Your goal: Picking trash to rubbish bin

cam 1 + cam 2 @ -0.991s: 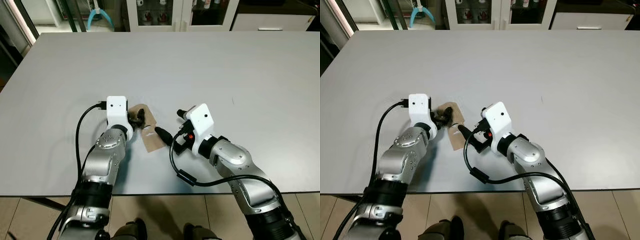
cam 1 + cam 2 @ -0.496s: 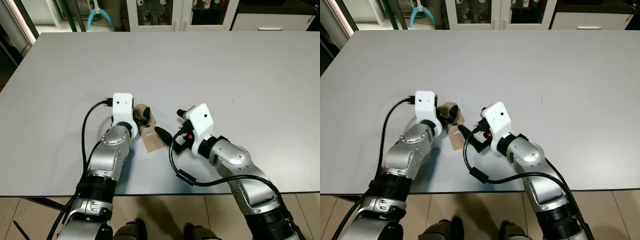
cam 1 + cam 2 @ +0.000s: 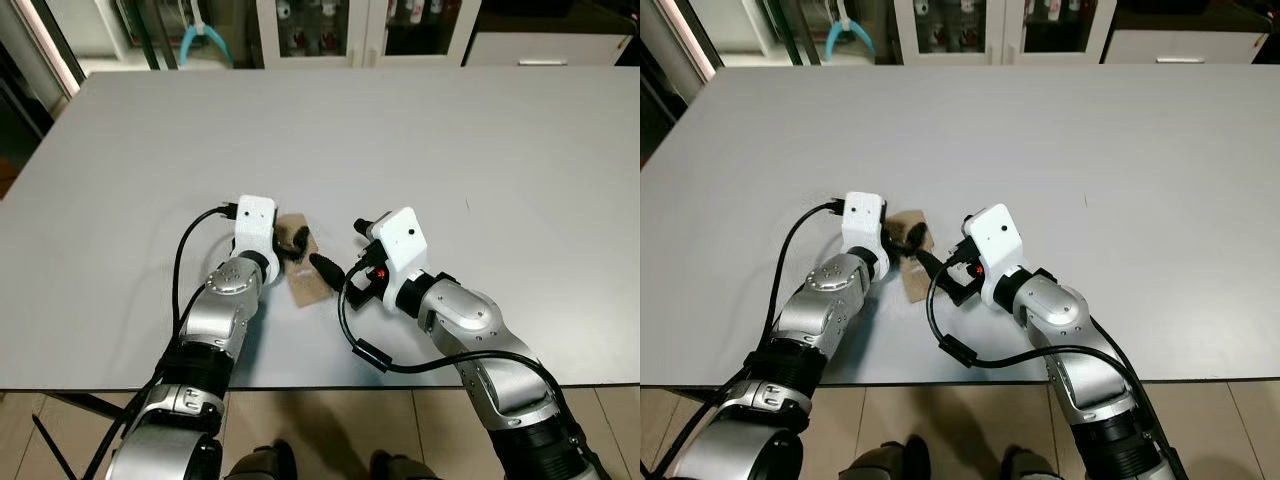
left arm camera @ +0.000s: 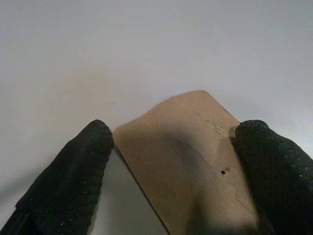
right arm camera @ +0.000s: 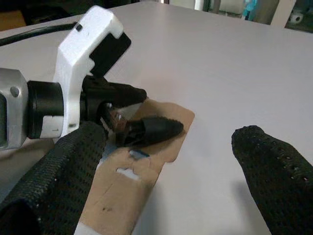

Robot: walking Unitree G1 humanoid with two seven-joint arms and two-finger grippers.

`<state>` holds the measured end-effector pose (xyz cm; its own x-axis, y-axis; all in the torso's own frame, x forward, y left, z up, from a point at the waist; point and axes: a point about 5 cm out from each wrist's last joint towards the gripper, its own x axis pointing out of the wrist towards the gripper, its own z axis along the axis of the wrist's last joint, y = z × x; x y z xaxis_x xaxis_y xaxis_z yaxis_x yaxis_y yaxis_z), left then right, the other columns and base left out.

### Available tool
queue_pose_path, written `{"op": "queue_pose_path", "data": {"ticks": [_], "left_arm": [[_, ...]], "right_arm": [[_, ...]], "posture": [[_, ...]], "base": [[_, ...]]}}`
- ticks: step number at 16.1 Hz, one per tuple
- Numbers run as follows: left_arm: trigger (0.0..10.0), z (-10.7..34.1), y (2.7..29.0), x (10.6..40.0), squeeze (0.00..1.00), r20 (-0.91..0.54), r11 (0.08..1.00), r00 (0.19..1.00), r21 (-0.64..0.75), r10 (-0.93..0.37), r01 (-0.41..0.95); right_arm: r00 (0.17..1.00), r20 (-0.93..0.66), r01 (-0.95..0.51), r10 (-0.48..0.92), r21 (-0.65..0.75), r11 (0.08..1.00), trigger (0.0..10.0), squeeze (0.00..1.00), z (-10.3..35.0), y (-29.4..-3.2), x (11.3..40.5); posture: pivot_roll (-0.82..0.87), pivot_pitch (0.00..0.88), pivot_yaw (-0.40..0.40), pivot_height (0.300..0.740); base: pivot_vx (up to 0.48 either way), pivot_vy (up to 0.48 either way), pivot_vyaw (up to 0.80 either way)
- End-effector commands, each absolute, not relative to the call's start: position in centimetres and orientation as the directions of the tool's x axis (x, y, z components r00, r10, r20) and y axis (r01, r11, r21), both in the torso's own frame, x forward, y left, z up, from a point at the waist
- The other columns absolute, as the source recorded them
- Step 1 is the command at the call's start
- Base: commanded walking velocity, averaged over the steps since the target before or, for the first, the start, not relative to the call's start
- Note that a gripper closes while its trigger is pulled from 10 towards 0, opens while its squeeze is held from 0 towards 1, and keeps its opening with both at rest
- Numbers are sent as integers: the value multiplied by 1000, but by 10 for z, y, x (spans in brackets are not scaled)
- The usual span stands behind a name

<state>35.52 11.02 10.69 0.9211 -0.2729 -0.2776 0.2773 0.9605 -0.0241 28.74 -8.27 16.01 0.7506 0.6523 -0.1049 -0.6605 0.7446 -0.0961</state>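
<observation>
A flat brown cardboard scrap (image 3: 308, 275) lies on the grey table (image 3: 450, 150) near its front edge. My left gripper (image 3: 293, 241) is down over the scrap's far end. In the left wrist view its two black fingers (image 4: 66, 178) stand apart, one along each side of the cardboard (image 4: 188, 166). My right gripper (image 3: 338, 250) is open just right of the scrap, with one fingertip (image 3: 322, 266) over its right edge. The right wrist view looks past wide-spread fingers (image 5: 58, 181) at the left gripper (image 5: 139, 115) on the cardboard (image 5: 124, 188).
The table's front edge (image 3: 330, 387) runs just below both arms, with tiled floor beneath. White cabinets (image 3: 330, 25) and a blue object (image 3: 205, 40) stand beyond the far edge. The grey surface stretches wide to the right and back.
My left arm has shifted right and forward, bringing its gripper further over the cardboard's far end, which still lies flat. The right arm has stayed put.
</observation>
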Motion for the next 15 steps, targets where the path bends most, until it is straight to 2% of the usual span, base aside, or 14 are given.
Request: {"op": "queue_pose_path", "data": {"ticks": [1,8,15], "left_arm": [[0,47,104,326,0,-512,940,795,-90,-326,328],[0,41,105,320,0,-484,916,781,-137,-394,377],[0,41,109,320,0,-474,914,783,-151,-402,377]], "right_arm": [[752,-104,-659,651,-97,746,10000,918,160,-84,285],[747,-109,-665,656,-97,741,10000,918,160,-83,285],[745,-113,-666,657,-99,739,10000,910,159,-84,285]], "posture": [[-194,173,51,740],[-187,174,43,740],[-189,176,40,740]], "base": [[0,0,0],[0,0,0],[0,0,0]]}}
